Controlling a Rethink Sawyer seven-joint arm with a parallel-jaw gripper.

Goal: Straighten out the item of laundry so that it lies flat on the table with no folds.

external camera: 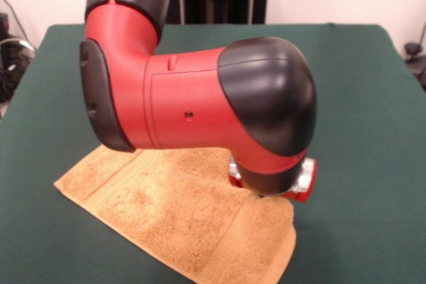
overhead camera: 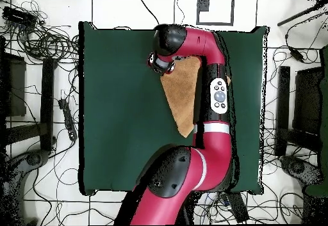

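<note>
The golden-orange item of laundry (external camera: pixel 173 224) lies on the dark green table (external camera: pixel 373 98) near its front edge, partly under the arm. Its right edge looks doubled over into a rounded fold, and a flat woven band runs across it. From above the towel (overhead camera: pixel 182 98) shows as a narrow triangle on the table (overhead camera: pixel 115 108), beside the arm's forearm. My gripper (external camera: pixel 261 195) hangs under the red and black wrist, right over the towel's right part, and the wrist hides almost all of it. In the overhead view the gripper (overhead camera: pixel 160 64) sits at the towel's top corner.
The bulky red arm (external camera: pixel 193 98) crosses the middle of the front view and hides the towel's back part. Cables and stands (overhead camera: pixel 45 38) lie on the floor around the table. Open green cloth stretches to the left of the towel in the overhead view.
</note>
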